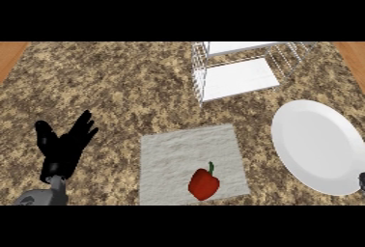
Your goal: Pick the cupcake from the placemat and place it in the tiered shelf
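On the pale grey placemat (pixel 178 154) lies a red, pepper-like thing with a green stem (pixel 204 185), near the mat's front right corner; I see no cupcake. The white wire tiered shelf (pixel 239 77) stands at the back, right of centre, with nothing on its visible tiers. My left hand (pixel 64 144) rests open at the lower left, fingers up, well left of the mat. Only a dark sliver of my right hand (pixel 361 181) shows at the right edge, beside the plate.
A large white plate (pixel 314 144) lies on the speckled stone counter right of the placemat and in front of the shelf. Wooden strips border the counter at the far left and far right.
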Robot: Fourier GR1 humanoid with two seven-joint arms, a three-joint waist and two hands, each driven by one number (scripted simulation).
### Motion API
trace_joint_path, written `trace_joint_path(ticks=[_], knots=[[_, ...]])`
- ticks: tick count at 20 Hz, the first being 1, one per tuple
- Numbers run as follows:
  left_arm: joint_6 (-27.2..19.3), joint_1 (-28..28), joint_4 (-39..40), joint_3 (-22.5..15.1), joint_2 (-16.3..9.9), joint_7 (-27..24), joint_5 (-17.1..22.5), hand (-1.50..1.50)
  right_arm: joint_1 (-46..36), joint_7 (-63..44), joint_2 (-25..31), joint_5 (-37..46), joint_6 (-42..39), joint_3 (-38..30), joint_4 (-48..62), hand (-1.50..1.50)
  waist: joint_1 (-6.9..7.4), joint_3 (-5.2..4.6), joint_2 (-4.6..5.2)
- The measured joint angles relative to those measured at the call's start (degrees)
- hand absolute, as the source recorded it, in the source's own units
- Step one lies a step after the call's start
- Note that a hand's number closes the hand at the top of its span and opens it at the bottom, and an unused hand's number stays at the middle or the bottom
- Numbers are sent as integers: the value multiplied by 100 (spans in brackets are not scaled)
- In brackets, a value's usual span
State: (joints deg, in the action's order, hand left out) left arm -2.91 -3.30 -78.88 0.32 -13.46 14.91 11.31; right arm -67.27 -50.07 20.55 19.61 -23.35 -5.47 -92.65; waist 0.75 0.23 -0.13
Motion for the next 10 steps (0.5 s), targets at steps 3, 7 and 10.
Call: trace_joint_path(ticks=[3,7,10], knots=[[74,-27,22,35,-51,8,-10,0,-299,311,207,-11,-88,-142,652,150,9,1,4],[44,-15,-12,22,27,-11,-49,0,-475,934,392,33,-166,-200,1479,150,23,4,11],[103,-45,61,78,-17,-23,-45,0,-518,1411,397,229,-101,-59,1971,150,31,5,19]])
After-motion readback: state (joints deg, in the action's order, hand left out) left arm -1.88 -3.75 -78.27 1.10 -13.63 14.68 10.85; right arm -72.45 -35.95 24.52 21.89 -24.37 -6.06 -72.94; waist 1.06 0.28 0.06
